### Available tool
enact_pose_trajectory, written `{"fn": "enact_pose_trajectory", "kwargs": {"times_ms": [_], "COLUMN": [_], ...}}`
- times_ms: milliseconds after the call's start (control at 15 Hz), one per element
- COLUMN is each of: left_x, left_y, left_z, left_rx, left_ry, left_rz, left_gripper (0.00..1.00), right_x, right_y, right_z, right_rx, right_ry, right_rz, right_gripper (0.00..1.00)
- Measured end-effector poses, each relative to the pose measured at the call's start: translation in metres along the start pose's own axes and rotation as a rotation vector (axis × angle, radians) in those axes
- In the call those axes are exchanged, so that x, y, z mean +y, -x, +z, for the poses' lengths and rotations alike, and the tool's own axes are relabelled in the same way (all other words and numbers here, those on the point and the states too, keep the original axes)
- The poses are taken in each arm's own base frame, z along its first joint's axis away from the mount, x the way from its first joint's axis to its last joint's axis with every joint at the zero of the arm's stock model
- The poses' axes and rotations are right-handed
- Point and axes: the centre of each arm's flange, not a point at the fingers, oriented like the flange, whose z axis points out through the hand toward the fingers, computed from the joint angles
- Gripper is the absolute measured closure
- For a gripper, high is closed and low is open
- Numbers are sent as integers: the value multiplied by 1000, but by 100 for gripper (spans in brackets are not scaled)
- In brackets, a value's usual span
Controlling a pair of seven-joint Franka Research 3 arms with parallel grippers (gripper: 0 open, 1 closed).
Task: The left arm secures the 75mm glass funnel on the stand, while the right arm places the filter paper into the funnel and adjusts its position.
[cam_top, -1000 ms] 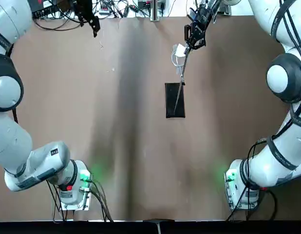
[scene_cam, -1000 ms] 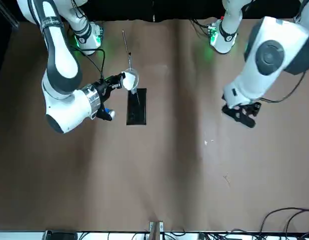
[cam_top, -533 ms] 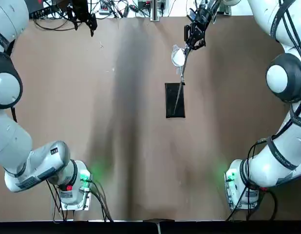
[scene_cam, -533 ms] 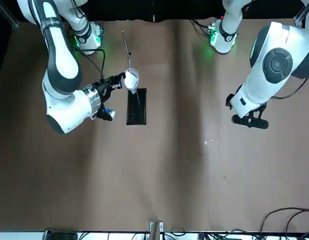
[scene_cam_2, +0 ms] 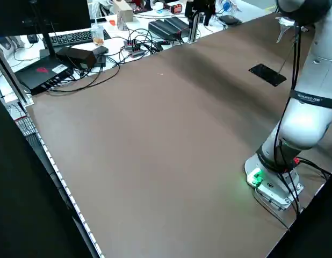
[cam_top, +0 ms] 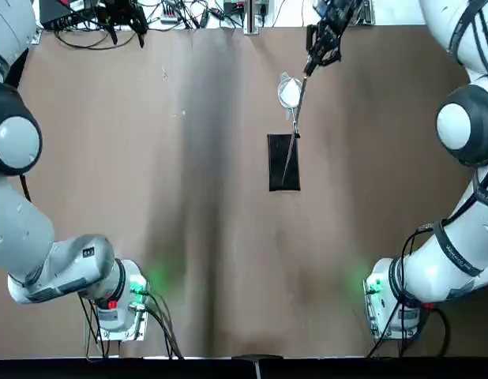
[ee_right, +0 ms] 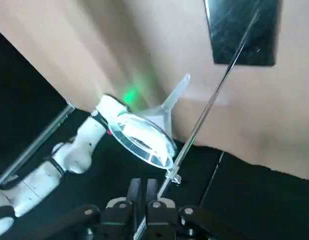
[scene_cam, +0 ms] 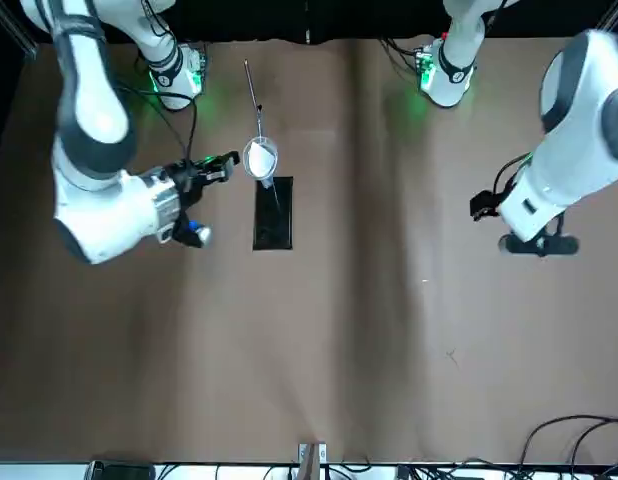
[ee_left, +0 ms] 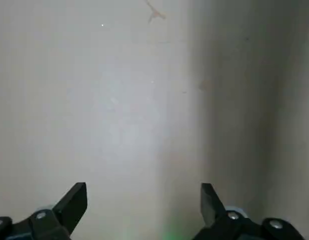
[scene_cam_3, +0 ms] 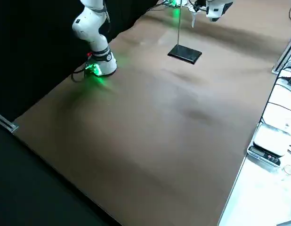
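Robotics lab | twin white robot arms [cam_top: 465,134] flanking brown-covered table [cam_top: 228,237] | glass funnel [scene_cam: 260,158] just beside right gripper [scene_cam: 230,163]

The base [cam_top: 284,163] is plain black. The rod [ee_right: 210,103] rising from it is silvery grey. Above the base, the funnel [scene_cam: 269,147] is clear, and the paper [scene_cam: 257,160] inside it plain white. Around the base, the counter [cam_top: 220,237] is brown with darker, blurry streaks. On either side of the base, the arms are white with dark bands, their hands [ee_left: 144,212] [ee_right: 143,187] black. Green light glows on both arm mounts [cam_top: 122,304] [cam_top: 392,300], each with a red spot.
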Motion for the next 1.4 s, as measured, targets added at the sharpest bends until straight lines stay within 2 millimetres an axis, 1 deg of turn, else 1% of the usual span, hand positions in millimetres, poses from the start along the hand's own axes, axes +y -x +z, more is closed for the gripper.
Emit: {"fn": "enact_pose_trajectory", "kwargs": {"times_ms": [133, 200, 333, 467, 600, 667, 800, 933, 1067, 1133, 1200, 1333, 1400], "left_x": [-10, -14, -18, -20, -20, -21, -24, -27, -28, -28, -28, -28, -28], "left_y": [16, 25, 37, 40, 39, 38, 37, 36, 36, 36, 36, 36, 36], "left_z": [-30, -44, -61, -65, -62, -60, -58, -58, -58, -58, -58, -58, -58], "left_rx": [39, 58, 85, 91, 85, 82, 79, 79, 78, 78, 78, 78, 78], "left_ry": [38, 45, 50, 49, 49, 48, 49, 49, 49, 49, 49, 49, 49], "left_rz": [-40, -50, -61, -63, -64, -65, -72, -78, -79, -79, -79, -79, -79], "left_gripper": [0, 0, 0, 0, 0, 0, 0, 0, 0, 0, 0, 0, 0], "right_x": [18, 28, 44, 55, 66, 73, 95, 120, 137, 140, 140, 130, 119], "right_y": [2, -1, -11, -18, -20, -20, -19, -15, -4, 4, 16, 46, 74], "right_z": [-30, -42, -61, -71, -81, -90, -113, -139, -162, -171, -180, -189, -193], "right_rx": [72, 125, 249, 339, 373, 382, 401, 424, 454, 475, 499, 528, 545], "right_ry": [28, 65, 159, 265, 312, 318, 320, 366, 418, 454, 502, 552, 563], "right_rz": [23, 40, 65, 83, 74, 58, 27, -20, -46, -45, -41, -51, -73], "right_gripper": [91, 91, 93, 93, 93, 93, 93, 95, 96, 96, 96, 96, 96]}}
